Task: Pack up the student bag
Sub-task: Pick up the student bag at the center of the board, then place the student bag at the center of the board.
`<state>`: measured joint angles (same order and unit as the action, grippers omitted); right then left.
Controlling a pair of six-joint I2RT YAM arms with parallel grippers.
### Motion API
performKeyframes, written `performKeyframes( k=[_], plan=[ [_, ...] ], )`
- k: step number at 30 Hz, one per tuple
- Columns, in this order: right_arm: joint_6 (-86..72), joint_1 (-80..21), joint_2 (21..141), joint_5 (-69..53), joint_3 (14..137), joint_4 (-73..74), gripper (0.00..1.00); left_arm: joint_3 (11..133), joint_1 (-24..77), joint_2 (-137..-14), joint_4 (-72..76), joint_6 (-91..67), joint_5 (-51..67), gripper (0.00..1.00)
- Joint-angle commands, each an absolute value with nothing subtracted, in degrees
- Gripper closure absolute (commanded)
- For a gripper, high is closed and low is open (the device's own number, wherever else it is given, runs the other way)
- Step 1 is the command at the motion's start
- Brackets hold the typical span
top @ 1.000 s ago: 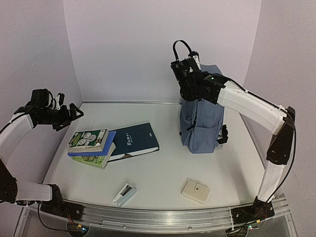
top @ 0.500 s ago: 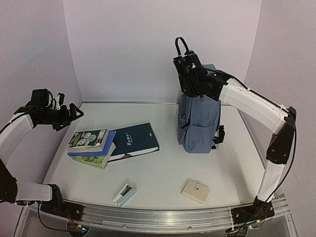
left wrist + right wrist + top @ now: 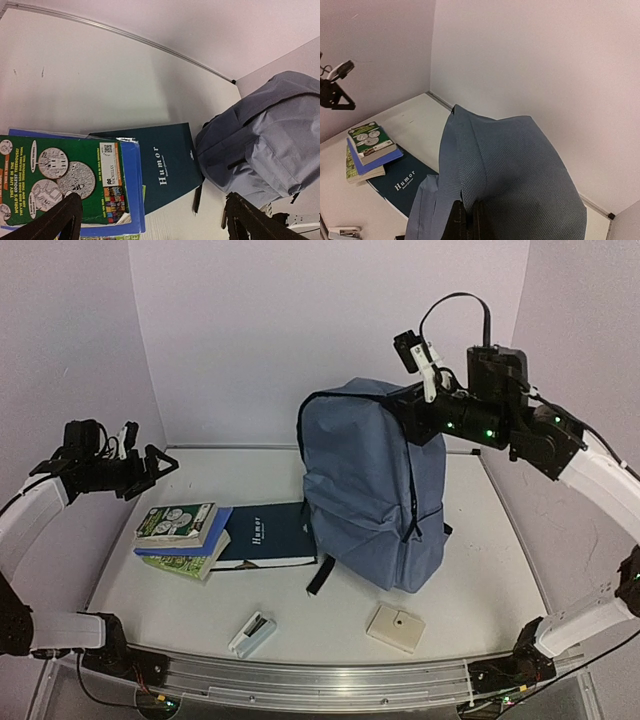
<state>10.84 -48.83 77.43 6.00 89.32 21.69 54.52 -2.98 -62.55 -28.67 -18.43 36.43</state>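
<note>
Item 1: student bag (image 3: 370, 500), slate-blue, upright at the centre of the top view, just right of the books. A black strap hangs at its lower left. Whether its base rests on the counter (image 3: 330, 615) or hangs just clear cannot be told.

Item 2: right claw (image 3: 412, 408), upper right, pinched tight on a fold of fabric at the bag's top. In its wrist view only the finger ends show at the bottom edge, half buried in cloth.

Item 3: left claw (image 3: 160, 462), far left, spread fully wide, holding nothing, above the counter near the books. Its wrist view cuts the fingers off at the lower corners.

Item 4: stack of 3 books (image 3: 180, 532), green cover on top, blue beneath, the lowest mostly covered.

Item 5: dark book (image 3: 268, 533) titled "Humor", flat, right edge hidden behind the bag.

Item 6: small white object (image 3: 252, 633), lower centre, too small to identify.

Item 7: beige square object (image 3: 395, 627), just in front of the bag.
</note>
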Motion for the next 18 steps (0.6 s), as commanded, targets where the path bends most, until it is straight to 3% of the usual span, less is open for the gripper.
performKeyframes(
  k=[1,11,18],
  plan=[
    [13.45,-49.12,73.04,6.6,81.07,12.49,1.0,56.58,5.57,-63.51,-22.36,-21.29,35.91,0.0],
    [11.8,-49.13,62.84,24.5,59.62,-1.33,0.95,57.87,31.38,-74.39,-9.77,-23.71,25.36,0.0],
    [8.85,-49.07,59.05,23.95,56.34,-3.33,0.91,64.12,35.68,-84.66,-0.45,-19.33,22.83,0.01]
  ],
)
